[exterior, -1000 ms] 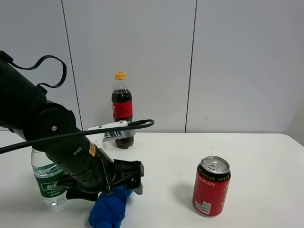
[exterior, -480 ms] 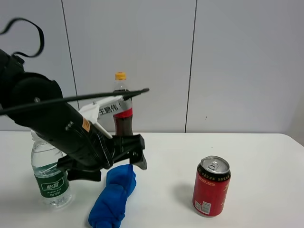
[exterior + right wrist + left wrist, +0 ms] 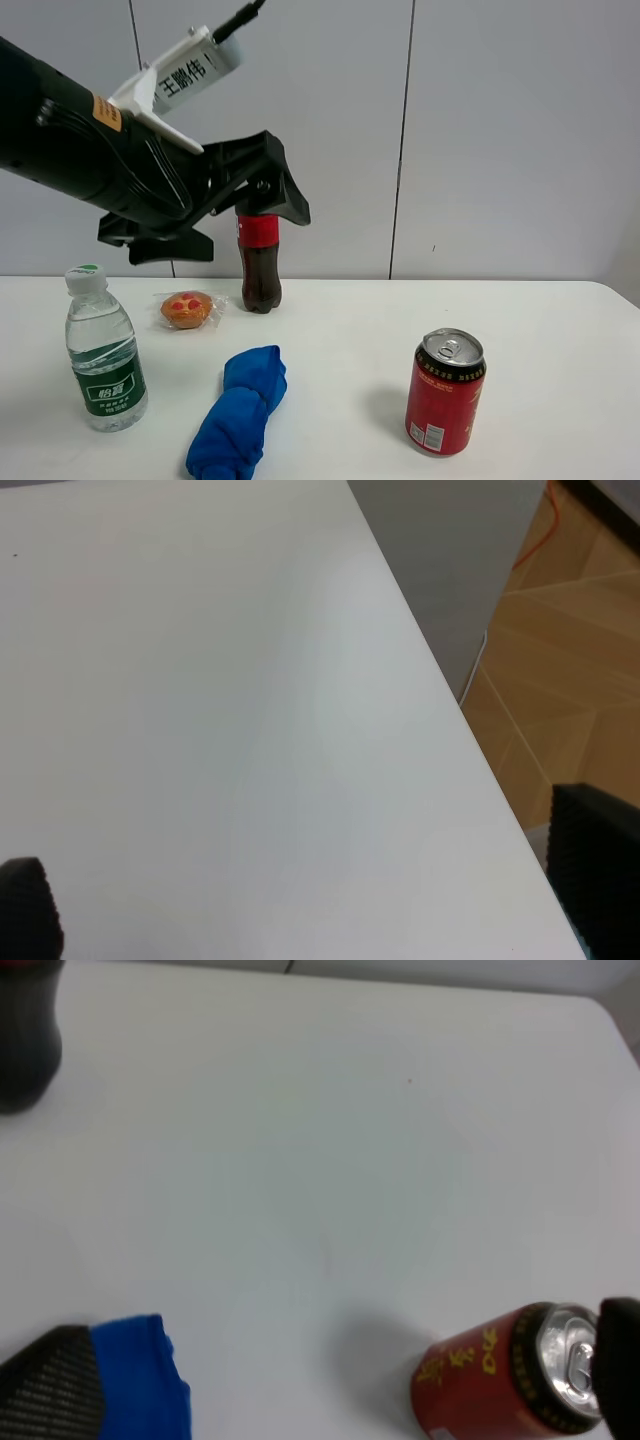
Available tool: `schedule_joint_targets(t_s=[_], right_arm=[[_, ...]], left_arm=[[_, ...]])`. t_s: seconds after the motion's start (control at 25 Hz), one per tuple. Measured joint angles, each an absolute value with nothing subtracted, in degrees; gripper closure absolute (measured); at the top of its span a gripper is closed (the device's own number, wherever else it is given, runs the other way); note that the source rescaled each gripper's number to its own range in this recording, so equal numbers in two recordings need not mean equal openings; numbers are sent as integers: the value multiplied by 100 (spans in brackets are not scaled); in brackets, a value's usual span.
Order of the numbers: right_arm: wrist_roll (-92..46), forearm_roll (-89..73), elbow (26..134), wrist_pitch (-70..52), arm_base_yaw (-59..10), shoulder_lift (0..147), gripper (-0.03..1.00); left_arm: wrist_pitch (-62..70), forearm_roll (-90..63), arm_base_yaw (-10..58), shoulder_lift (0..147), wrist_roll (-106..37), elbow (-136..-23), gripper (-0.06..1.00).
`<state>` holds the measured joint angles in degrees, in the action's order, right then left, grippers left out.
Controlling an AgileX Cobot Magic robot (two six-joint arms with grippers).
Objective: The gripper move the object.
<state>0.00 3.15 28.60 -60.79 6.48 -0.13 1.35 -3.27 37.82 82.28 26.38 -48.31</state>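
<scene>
A crumpled blue cloth (image 3: 238, 418) lies on the white table (image 3: 340, 330) at the front left. It also shows in the left wrist view (image 3: 142, 1390). My left gripper (image 3: 250, 225) is open and empty, raised high above the table and over the cloth. In the left wrist view the left gripper (image 3: 335, 1378) stands wide open, with one fingertip (image 3: 52, 1385) beside the cloth. My right gripper (image 3: 310, 890) is open and empty over bare table near the table's edge. It is out of the exterior view.
A red can (image 3: 446, 392) stands at the front right, also in the left wrist view (image 3: 510, 1385). A water bottle (image 3: 104, 352) stands front left, a cola bottle (image 3: 259, 268) at the back, and a wrapped bun (image 3: 188, 308) beside it. The table edge (image 3: 440, 700) borders a wooden floor.
My left arm has risen from the blue cloth to high above the table. The cloth stays on the table. The bun behind the arm has come into view.
</scene>
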Motion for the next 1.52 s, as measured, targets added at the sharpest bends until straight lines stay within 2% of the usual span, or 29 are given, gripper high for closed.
schedule_joint_targets(t_s=[0.24,0.6,0.84,1.0,1.52], right_arm=[[0,315,2860,-6079,648,-13,-3],[0,315,2860,-6079,648,-13,-3],[0,315,2860,-6079,648,-13,-3],[0,315,2860,-6079,648,-13,-3],[0,315,2860,-6079,648,-13,-3]], left_arm=[[295,-327,3442,7985,1605,-5256,-5],[1671,-232,2939,7955,61,-6867,-5],[2804,608,2554,7889,-177,-7587,-5],[3552,1129,2034,7621,-193,-7843,-5],[5865,1585,-369,6146,-200,-7873,-5]])
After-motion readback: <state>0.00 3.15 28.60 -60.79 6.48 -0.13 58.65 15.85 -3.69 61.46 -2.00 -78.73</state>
